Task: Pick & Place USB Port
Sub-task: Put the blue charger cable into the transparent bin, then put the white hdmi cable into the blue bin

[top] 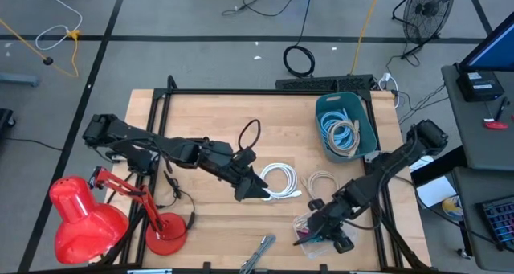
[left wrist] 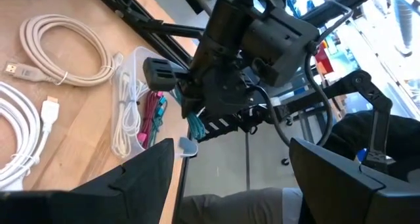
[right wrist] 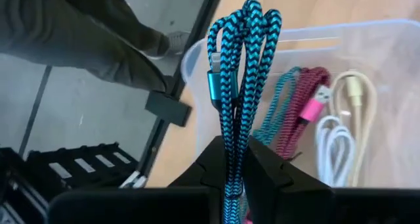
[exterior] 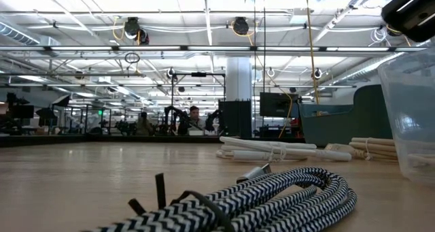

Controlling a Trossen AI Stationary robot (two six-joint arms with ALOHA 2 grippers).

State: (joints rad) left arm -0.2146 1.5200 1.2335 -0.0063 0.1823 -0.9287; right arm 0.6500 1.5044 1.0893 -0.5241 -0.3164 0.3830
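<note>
**Blue braided cable pinched above the clear tub, and a loose loop could snag**

Down at the lower right of the high view, the right gripper (top: 321, 230) is working over the clear plastic tub (top: 309, 226) near the table's front edge. Its own wrist camera shows it best: the fingers are clamped narrow on a folded bundle of teal-and-black braided cable (right wrist: 239, 66), the loops standing up above the jaws with a blue connector (right wrist: 216, 86) hanging on one side.

Now, the risks. That grip looks to be on the strands only, low on the bundle, so the folded loops could slide apart and spill. The connector dangles free; if the arm swings sideways it may catch the tub wall (right wrist: 367, 30) and drag the light container along. Inside the tub lie a pink cable (right wrist: 308, 112), a cream cable (right wrist: 357, 99) and a white cable (right wrist: 331, 148), close beside the bundle, and I would judge a tangle with them possible on any lift.

Pose next. The right arm reaches from the right edge of the high view toward the lower centre, wrist bent down over the tub. The left gripper (top: 255, 190) sits mid-table, just beside a white coiled cable (top: 279, 180), its fingers spread wide in its wrist view and holding nothing. A teal bin (top: 347, 128) of cables stands at the upper right of the table, well apart from both grippers. A black-and-white braided cable (exterior: 272, 194) lies in front of the low camera.
</note>
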